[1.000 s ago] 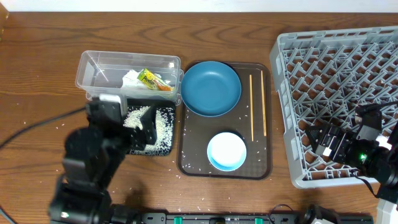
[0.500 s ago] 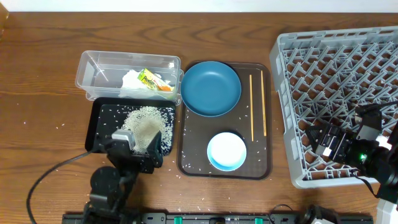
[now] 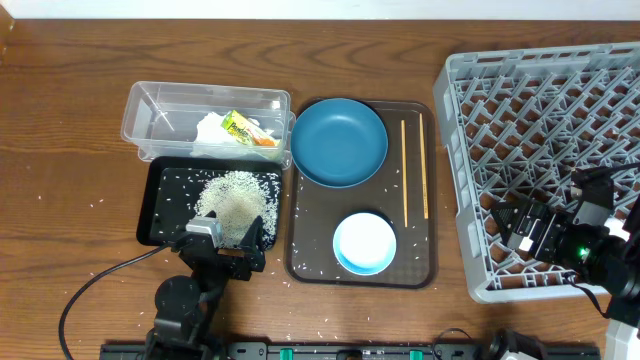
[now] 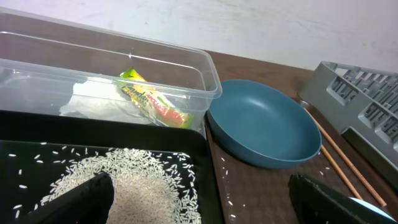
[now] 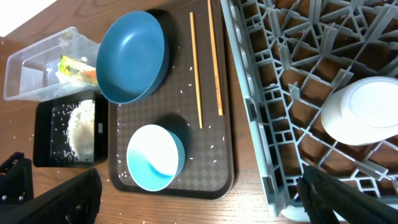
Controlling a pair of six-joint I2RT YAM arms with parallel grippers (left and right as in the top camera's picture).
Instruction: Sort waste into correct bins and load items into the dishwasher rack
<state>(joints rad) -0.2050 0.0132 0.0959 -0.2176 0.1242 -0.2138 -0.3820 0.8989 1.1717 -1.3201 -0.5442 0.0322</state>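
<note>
The clear tub [image 3: 160, 108] holds crumpled tissue [image 3: 212, 130] and the yellow-green wrapper [image 3: 240, 128]. They also show in the left wrist view, tissue [image 4: 93, 104] and wrapper [image 4: 148, 99]. The black tray [image 3: 158, 205] holds a rice pile [image 3: 235, 198]. The blue plate [image 3: 338, 141], two chopsticks [image 3: 405, 172] and the white bowl [image 3: 364, 243] lie on the brown tray [image 3: 420, 265]. My left gripper [image 3: 228, 245] is open and empty, low at the black tray's front edge [image 4: 199, 208]. My right gripper [image 3: 515, 228] is open and empty above the grey rack [image 3: 550, 110]. No cups are in view.
Loose rice grains are scattered on the wood round the trays and on the brown tray [image 5: 224, 180]. A white round dish [image 5: 367, 112] lies upside down in the rack's front part [image 5: 298, 68]. The left arm's cable [image 3: 95, 285] trails over the table's front left.
My left arm has drawn back from over the black tray to its front edge, uncovering the rice pile. The right arm has not moved.
</note>
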